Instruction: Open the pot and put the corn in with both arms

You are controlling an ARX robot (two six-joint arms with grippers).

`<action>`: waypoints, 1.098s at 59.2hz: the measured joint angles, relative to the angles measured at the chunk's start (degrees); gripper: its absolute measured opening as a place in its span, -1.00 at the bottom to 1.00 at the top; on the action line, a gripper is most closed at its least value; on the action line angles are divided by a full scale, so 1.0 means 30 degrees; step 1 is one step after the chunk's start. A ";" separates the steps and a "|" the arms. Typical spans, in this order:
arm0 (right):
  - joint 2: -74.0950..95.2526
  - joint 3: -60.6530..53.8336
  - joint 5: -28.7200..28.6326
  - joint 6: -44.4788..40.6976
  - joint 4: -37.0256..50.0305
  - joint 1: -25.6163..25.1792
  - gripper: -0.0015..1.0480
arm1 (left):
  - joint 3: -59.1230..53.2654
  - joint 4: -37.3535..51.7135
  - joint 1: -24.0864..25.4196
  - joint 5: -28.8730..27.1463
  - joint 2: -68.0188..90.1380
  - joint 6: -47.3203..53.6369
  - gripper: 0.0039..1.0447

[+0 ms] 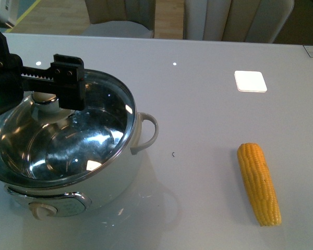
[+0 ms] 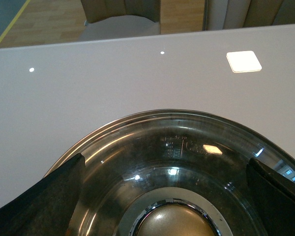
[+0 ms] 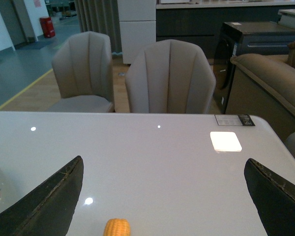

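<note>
The white pot (image 1: 115,179) stands at the front left of the table with its glass lid (image 1: 88,140) on it. My left gripper (image 1: 41,96) is open and hovers over the lid's knob (image 1: 44,107), with one finger on either side of it. In the left wrist view the left gripper (image 2: 166,164) straddles the lid (image 2: 187,147) and the knob (image 2: 174,222). The yellow corn (image 1: 259,182) lies on the table at the right, apart from the pot. My right gripper (image 3: 163,167) is open and empty above the table, with the corn's tip (image 3: 117,227) just below it.
The pot's cream side handle (image 1: 147,133) points toward the corn, and its control knob (image 1: 41,210) faces the front. A bright white square (image 1: 250,80) lies on the table behind the corn. Chairs (image 3: 169,78) stand beyond the far edge.
</note>
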 joint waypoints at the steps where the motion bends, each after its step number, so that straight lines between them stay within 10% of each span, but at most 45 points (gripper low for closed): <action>1: 0.0000 0.0000 0.0000 0.0000 0.0000 0.0000 0.83 | 0.0051 0.0138 0.0000 -0.0051 0.0219 -0.0007 0.87; 29: 0.0000 0.0000 0.0000 0.0000 0.0000 0.0000 0.83 | 0.0168 0.1727 0.0007 -0.0335 0.2521 -0.1166 0.86; 50: 0.0000 0.0000 0.0007 0.0000 0.0000 0.0000 0.83 | 0.0211 0.1953 -0.0153 -0.0459 0.2652 -0.1727 -0.19; 65: 0.0000 0.0000 0.0007 0.0000 0.0000 0.0000 0.83 | 0.0211 0.1778 -0.0197 -0.0627 0.2499 -0.1727 -0.20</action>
